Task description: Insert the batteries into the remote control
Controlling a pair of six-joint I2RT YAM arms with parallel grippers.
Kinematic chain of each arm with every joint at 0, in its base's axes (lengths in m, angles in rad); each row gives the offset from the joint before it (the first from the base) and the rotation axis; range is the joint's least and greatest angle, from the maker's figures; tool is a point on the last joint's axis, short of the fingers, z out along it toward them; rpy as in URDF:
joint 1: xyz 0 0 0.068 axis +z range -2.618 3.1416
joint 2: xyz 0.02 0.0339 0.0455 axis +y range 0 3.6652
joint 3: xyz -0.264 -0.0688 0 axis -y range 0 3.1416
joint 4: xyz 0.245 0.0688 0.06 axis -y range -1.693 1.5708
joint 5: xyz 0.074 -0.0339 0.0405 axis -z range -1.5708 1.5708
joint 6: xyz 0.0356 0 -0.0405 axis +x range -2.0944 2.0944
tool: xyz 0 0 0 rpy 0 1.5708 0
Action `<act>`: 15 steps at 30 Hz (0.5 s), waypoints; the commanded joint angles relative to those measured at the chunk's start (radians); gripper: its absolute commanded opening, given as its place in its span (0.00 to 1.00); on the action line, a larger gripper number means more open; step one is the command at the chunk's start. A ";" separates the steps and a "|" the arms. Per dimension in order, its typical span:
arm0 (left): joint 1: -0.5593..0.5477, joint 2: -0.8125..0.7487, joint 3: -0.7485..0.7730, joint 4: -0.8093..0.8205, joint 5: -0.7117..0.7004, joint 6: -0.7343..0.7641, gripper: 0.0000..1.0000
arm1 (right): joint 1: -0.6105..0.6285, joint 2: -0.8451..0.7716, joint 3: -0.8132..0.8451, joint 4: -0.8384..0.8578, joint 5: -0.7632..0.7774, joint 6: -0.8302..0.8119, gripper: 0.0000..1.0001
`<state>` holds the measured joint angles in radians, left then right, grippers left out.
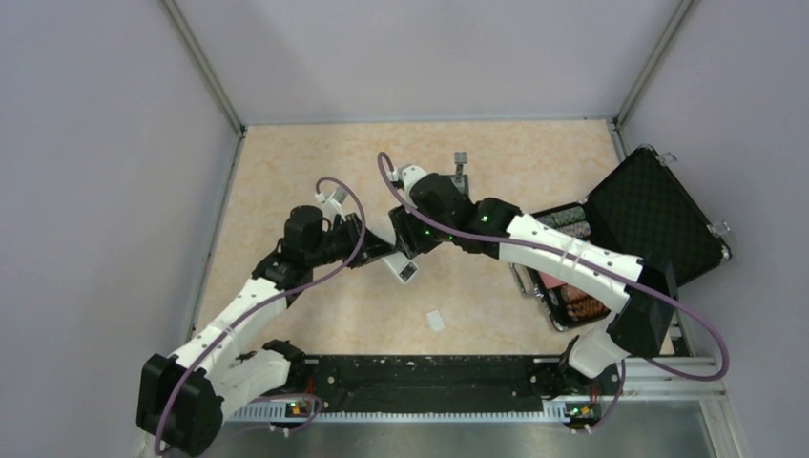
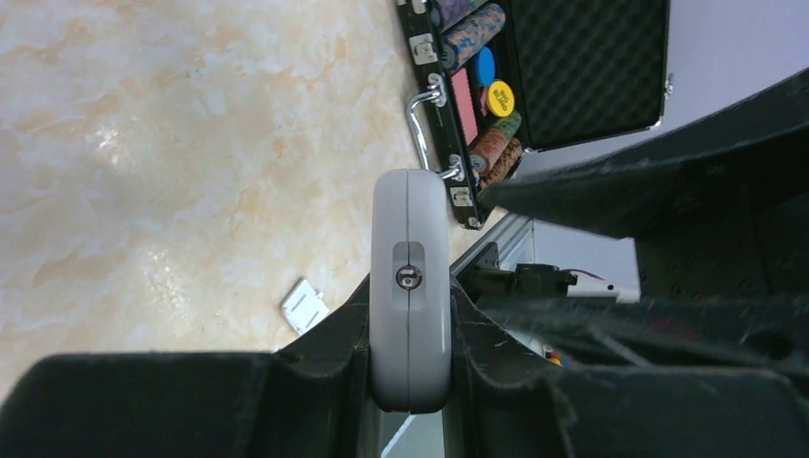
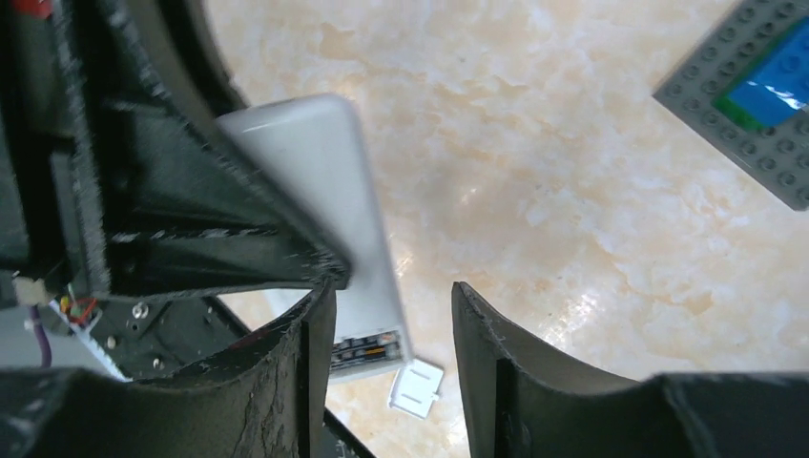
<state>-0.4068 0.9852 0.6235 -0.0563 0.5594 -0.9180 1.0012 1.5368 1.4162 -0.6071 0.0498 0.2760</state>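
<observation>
My left fingers (image 2: 320, 382) clamp the remote control (image 2: 409, 239) by its faces; seemingly light, rigid, slick. My right fingers (image 3: 491, 372) stand apart.

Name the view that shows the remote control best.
Right wrist: the remote control shows its broad white back and open battery bay. Left wrist sees it edge-on, clamped in the left claw. Top external shows only its tip between the arms.

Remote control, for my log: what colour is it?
The remote control is white; clearest in left wrist view.
</observation>
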 commanded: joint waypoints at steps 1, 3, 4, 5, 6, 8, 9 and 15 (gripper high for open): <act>0.019 -0.005 0.009 -0.058 -0.044 0.025 0.00 | -0.071 -0.038 -0.010 0.041 0.089 0.116 0.47; 0.023 -0.014 0.006 -0.100 -0.103 0.047 0.00 | -0.087 -0.058 -0.051 0.026 0.114 0.143 0.47; 0.023 -0.020 0.002 -0.119 -0.133 0.051 0.00 | -0.090 -0.064 -0.072 0.010 0.129 0.151 0.47; 0.023 -0.031 -0.006 -0.129 -0.159 0.054 0.00 | -0.090 -0.067 -0.092 -0.005 0.137 0.152 0.47; 0.023 -0.045 -0.016 -0.128 -0.182 0.056 0.00 | -0.090 -0.069 -0.117 -0.018 0.139 0.152 0.47; 0.023 -0.081 -0.052 -0.115 -0.230 0.058 0.00 | -0.091 -0.073 -0.187 -0.022 0.118 0.150 0.47; 0.022 -0.102 -0.077 -0.094 -0.247 0.063 0.00 | -0.090 -0.072 -0.226 -0.016 0.094 0.149 0.47; 0.023 -0.260 -0.238 -0.014 -0.326 0.038 0.00 | -0.045 -0.078 -0.429 0.128 -0.036 0.133 0.37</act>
<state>-0.3874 0.8219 0.4530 -0.1555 0.3237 -0.8768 0.9134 1.4872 1.0538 -0.5755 0.0910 0.4053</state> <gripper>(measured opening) 0.262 0.382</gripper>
